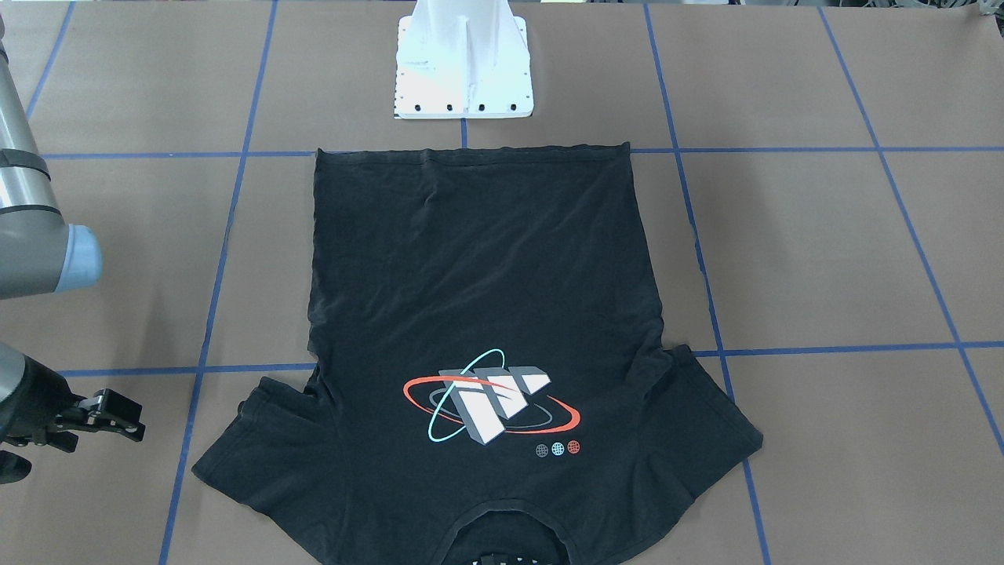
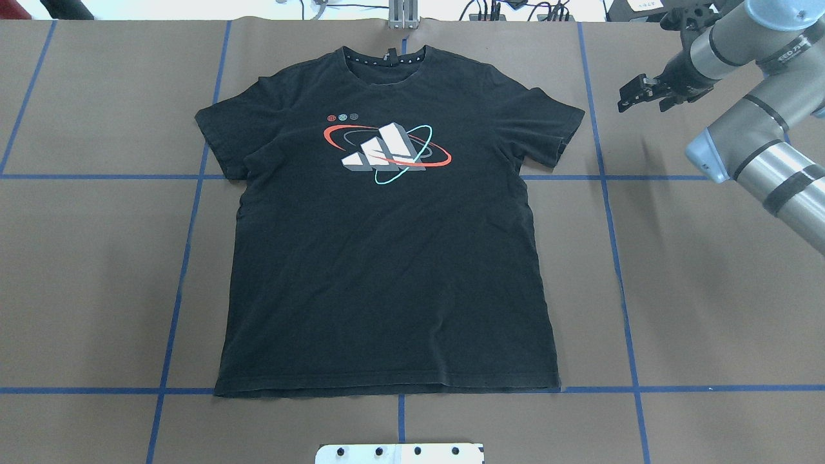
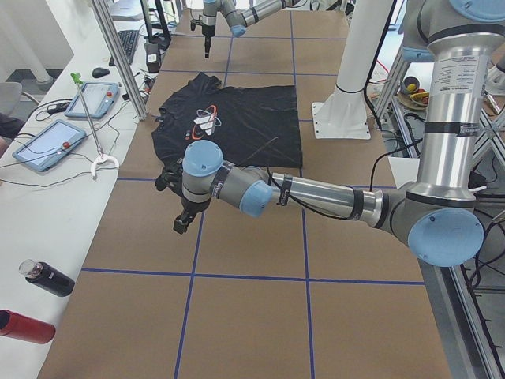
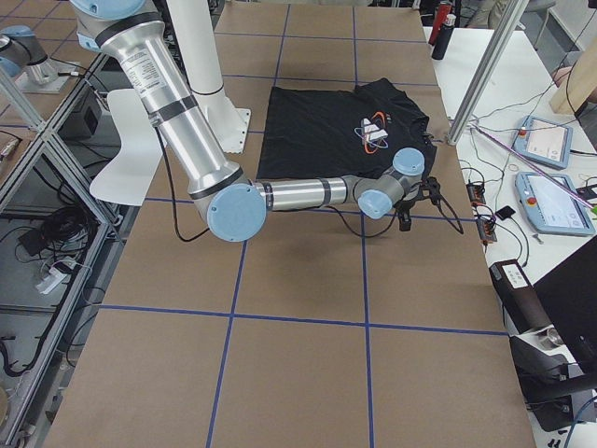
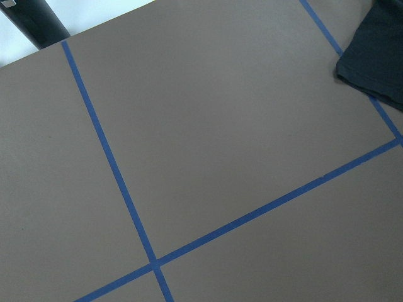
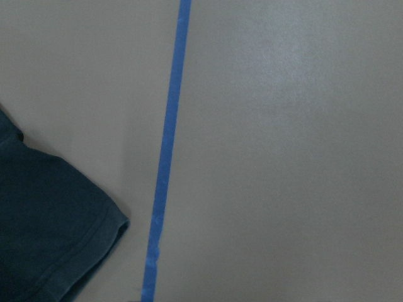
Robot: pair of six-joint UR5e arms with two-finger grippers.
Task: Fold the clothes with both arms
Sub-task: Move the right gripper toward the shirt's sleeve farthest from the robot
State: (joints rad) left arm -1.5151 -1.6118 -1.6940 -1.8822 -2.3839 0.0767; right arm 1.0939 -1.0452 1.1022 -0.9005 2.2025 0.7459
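Black and two-fingered, the right gripper (image 2: 628, 95) hangs over bare table at the upper right of the overhead view. Its fingers stand wide apart and hold nothing. It sits at the end of the right arm (image 2: 760, 148), a smooth grey metal tube with rounded light-blue joint caps. The gripper is just beyond the shirt's nearest sleeve and does not touch it. Its wrist camera looks down on that sleeve's stitched hem (image 6: 50, 220) at the lower left of its frame, beside a strip of blue tape.

The left gripper (image 3: 182, 222) shows only in the left side view, near the middle of the frame. It points down over the table, clear of the shirt. Whether its fingers are apart or together cannot be told. The left arm (image 3: 316, 193) reaches out low and nearly level.

A black short-sleeved T-shirt (image 2: 387, 270) lies flat and face up in the middle of the table (image 2: 709, 290). Its soft cotton is faintly wrinkled and both sleeves are spread out. The ribbed round collar (image 2: 385, 61) points to the top of the overhead view. The chest graphic (image 2: 385, 153) has three slanted white bars ringed by red and cyan ovals. The table has a matte brown surface crossed by blue tape lines (image 2: 612, 225) forming a grid of squares.
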